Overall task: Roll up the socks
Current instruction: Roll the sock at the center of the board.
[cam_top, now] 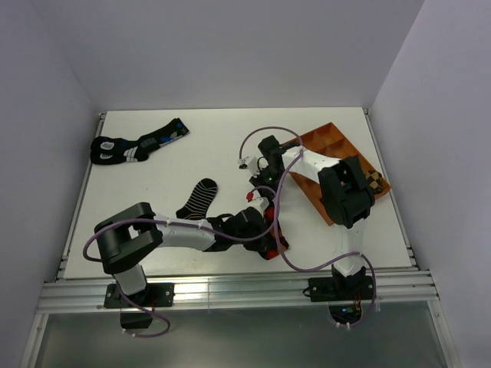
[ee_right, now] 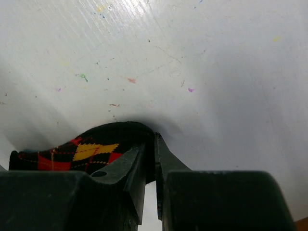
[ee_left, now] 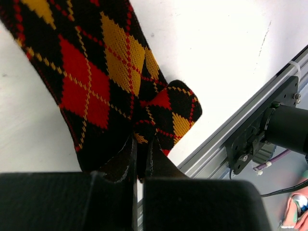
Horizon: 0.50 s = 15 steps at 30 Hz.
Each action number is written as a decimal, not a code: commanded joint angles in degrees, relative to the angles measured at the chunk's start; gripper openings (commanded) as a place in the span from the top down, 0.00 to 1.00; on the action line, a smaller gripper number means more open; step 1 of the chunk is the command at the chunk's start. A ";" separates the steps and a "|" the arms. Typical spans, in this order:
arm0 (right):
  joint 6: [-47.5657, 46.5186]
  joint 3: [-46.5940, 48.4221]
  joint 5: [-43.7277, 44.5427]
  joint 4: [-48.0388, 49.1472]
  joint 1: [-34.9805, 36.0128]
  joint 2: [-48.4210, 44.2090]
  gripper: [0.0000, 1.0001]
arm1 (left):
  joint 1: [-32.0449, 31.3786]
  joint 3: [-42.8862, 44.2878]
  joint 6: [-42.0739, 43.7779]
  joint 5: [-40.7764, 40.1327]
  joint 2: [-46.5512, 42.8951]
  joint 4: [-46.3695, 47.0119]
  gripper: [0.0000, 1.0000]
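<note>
The long argyle sock (ee_left: 96, 72) lies near the table's front edge, black with red and orange diamonds, its lower end folded over. My left gripper (ee_left: 142, 147) is shut on that folded part. My right gripper (ee_right: 155, 144) is shut on the sock's (ee_right: 91, 151) black edge at the other end. In the top view both grippers, left (cam_top: 270, 247) and right (cam_top: 261, 203), cover most of the argyle sock (cam_top: 281, 244). The short striped ankle sock (cam_top: 199, 198) lies flat, just left of them and untouched.
A pair of black socks with blue and white marks (cam_top: 134, 146) lies at the back left. An orange compartment tray (cam_top: 337, 146) sits at the right, with a brown-checked bundle (cam_top: 374, 182) at its near end. The aluminium rail (ee_left: 240, 125) runs along the front edge, close to the left gripper.
</note>
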 commanded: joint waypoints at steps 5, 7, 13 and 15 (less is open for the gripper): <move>-0.55 0.92 -0.13 3.67 0.81 -1.71 0.83 | 2.09 -1.81 -0.13 10.89 4.75 -7.96 1.00; -0.47 -0.67 -0.22 4.46 0.81 -3.29 0.78 | 2.97 -2.51 -0.66 12.84 5.18 -7.61 1.00; 1.02 -3.48 2.32 7.79 0.73 -7.42 0.52 | 5.87 -2.60 -1.97 21.36 6.77 -7.95 1.00; 1.81 -4.36 4.34 8.85 0.73 -9.09 0.47 | 6.67 -2.69 -2.85 23.73 7.21 -7.96 1.00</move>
